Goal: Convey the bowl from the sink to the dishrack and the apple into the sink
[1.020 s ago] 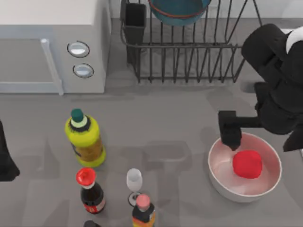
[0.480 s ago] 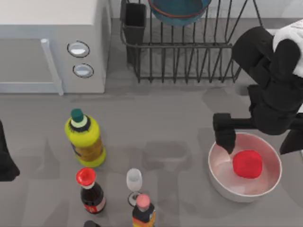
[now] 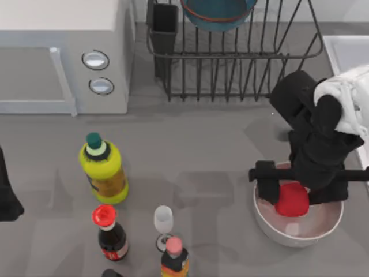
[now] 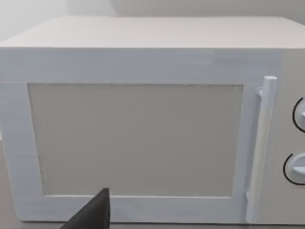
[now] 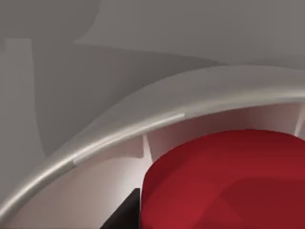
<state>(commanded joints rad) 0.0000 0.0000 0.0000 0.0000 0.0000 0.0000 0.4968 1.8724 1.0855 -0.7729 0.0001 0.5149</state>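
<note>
Top view: the right gripper [image 3: 288, 187] is lowered into the white bowl [image 3: 297, 234] at the table's right. Its fingers are spread, one finger [image 3: 266, 179] just left of the apple [image 3: 290, 201], which lies inside the white bowl. The bowl [image 3: 218, 14] rests on the table in front of the dishrack [image 3: 230, 63]; the sink [image 3: 346, 52] lies beside the dishrack's right. The left arm [image 3: 8, 196] is parked at the left edge.

Left wrist view: a microwave [image 4: 143, 119] faces the camera; whether the left gripper's fingers are open cannot be told.

Right wrist view: the apple [image 5: 228, 181] lies against a dark fingertip [image 5: 121, 214] inside the white bowl's rim [image 5: 119, 136].

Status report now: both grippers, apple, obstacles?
Right gripper open, low in large white bowl, straddling glossy red apple. Left gripper parked at table's left edge. Nothing blocking.
</note>
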